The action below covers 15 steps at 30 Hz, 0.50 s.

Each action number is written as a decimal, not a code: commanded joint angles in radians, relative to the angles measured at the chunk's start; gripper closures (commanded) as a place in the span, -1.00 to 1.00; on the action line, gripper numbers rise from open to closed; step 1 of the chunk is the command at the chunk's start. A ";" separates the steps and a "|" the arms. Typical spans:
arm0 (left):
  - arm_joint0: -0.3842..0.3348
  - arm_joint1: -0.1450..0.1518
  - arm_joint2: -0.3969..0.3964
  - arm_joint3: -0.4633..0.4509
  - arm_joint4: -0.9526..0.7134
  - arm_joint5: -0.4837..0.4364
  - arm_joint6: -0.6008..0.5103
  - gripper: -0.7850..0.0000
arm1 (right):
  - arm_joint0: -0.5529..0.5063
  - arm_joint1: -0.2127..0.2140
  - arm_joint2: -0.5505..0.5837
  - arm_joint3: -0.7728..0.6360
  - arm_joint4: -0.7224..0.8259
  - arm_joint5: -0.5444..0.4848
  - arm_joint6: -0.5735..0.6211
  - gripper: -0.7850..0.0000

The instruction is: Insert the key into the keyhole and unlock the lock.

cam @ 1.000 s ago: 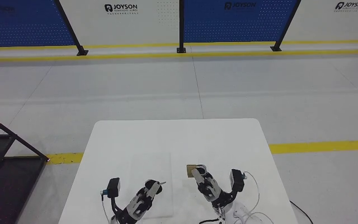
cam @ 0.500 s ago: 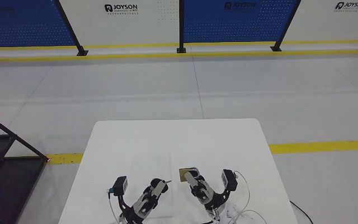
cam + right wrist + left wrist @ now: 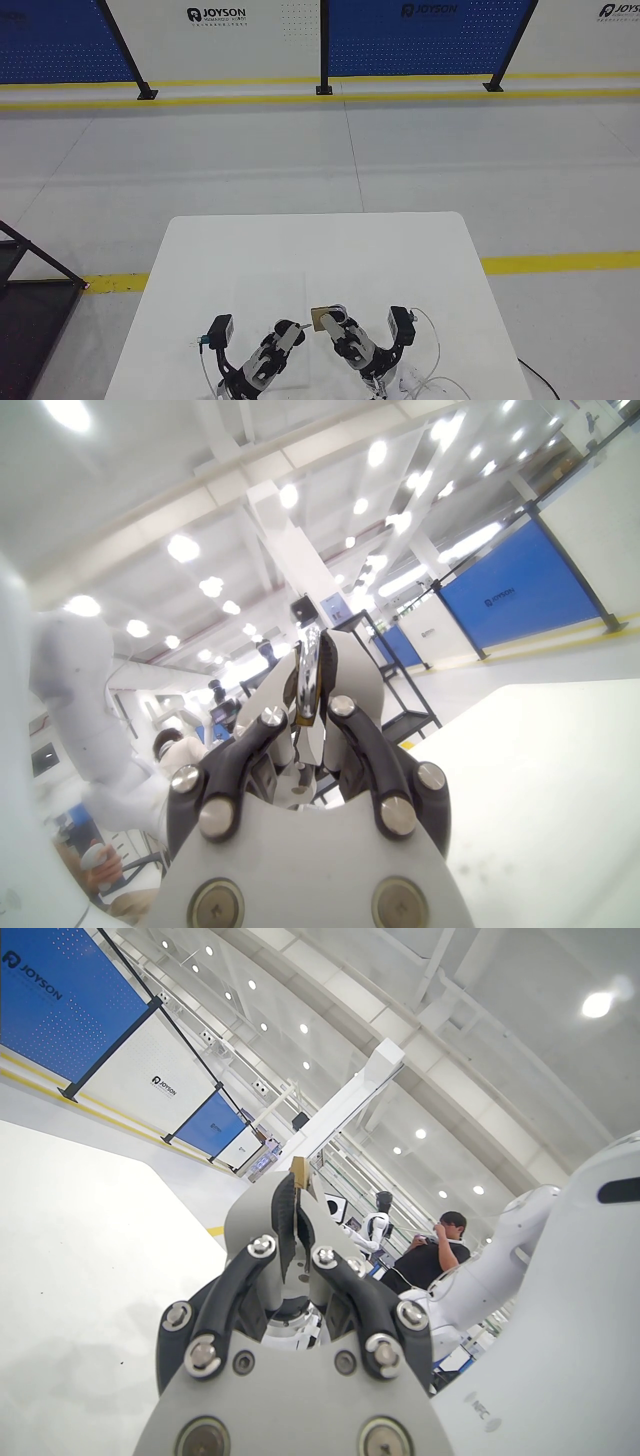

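Note:
Both arms are raised over the near edge of the white table [image 3: 310,250], tips facing each other. My right gripper [image 3: 330,323] is shut on a brass padlock [image 3: 320,318]; its silver shackle and brass body [image 3: 306,680] sit between the right gripper's [image 3: 316,650] fingers. My left gripper [image 3: 292,332] is just left of the padlock, with a small gap between them. In the left wrist view the left gripper [image 3: 296,1188] is shut on a small grey key, with the brass padlock showing past the fingertips.
White cables [image 3: 438,385] trail off the table's near right corner. A black rack [image 3: 25,265] stands on the floor to the left. The table's far half is bare white surface.
The right gripper has carried the padlock left and nearer the front edge. The left gripper has moved right, closing most of the gap between key and lock.

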 commanded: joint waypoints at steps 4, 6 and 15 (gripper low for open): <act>0.000 0.000 -0.001 -0.003 -0.004 -0.001 0.004 1.00 | 0.003 -0.003 -0.003 0.005 -0.008 -0.006 0.006 1.00; 0.001 -0.001 -0.001 -0.001 -0.005 -0.001 0.005 1.00 | 0.002 -0.005 -0.003 0.006 -0.009 -0.006 0.006 1.00; 0.000 -0.001 -0.002 0.001 -0.003 -0.005 0.003 1.00 | 0.000 -0.007 0.002 0.004 -0.014 -0.018 0.018 1.00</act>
